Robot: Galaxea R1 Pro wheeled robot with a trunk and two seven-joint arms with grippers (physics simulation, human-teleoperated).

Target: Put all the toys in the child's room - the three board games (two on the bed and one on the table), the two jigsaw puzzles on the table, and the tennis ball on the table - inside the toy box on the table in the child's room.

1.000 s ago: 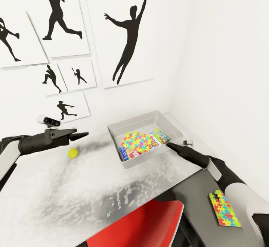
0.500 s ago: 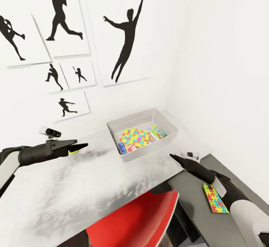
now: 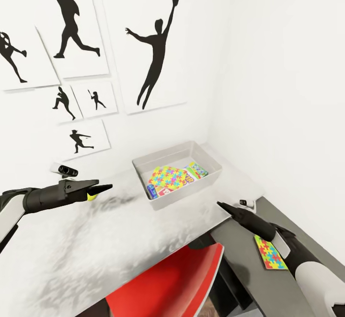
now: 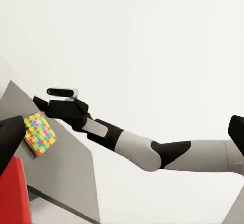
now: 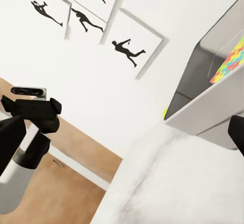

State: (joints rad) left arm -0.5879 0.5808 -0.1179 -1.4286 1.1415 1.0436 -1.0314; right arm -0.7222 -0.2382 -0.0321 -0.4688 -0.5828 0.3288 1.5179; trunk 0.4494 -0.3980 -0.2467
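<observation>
Table [image 3: 120, 240], light grey top with a lower dark grey section at the robot's right, set into a white corner hung with black silhouette pictures [image 3: 155, 53]. Toy box [image 3: 211, 175], grey tub, stands on the light top toward the corner; inside lie a jigsaw puzzle [image 3: 167, 177] on top of board games [image 3: 194, 169], whose printed edges show around it. Second jigsaw puzzle [image 3: 270, 253], flat on the dark lower section, just beside the right forearm; the left wrist view shows the same sheet [image 4: 39, 132] on the dark surface. Tennis ball [image 3: 91, 195], yellow-green, lying on the light top behind the empty left gripper, well apart from the tub. Left arm reaches in from the left edge, roughly level, fingers pointing toward the tub. Right gripper [image 3: 224, 207] hangs over the near edge of the light top, below the tub; its fingers stand wide apart, with nothing between them. Right arm rises from the lower right corner, forearm angled up and inward, a small camera on its wrist. Red chair [image 3: 167, 283], tucked under the table's near edge. Right wrist view: tub wall [image 5: 213, 92] with a strip of puzzle colours inside, wood floor below.
</observation>
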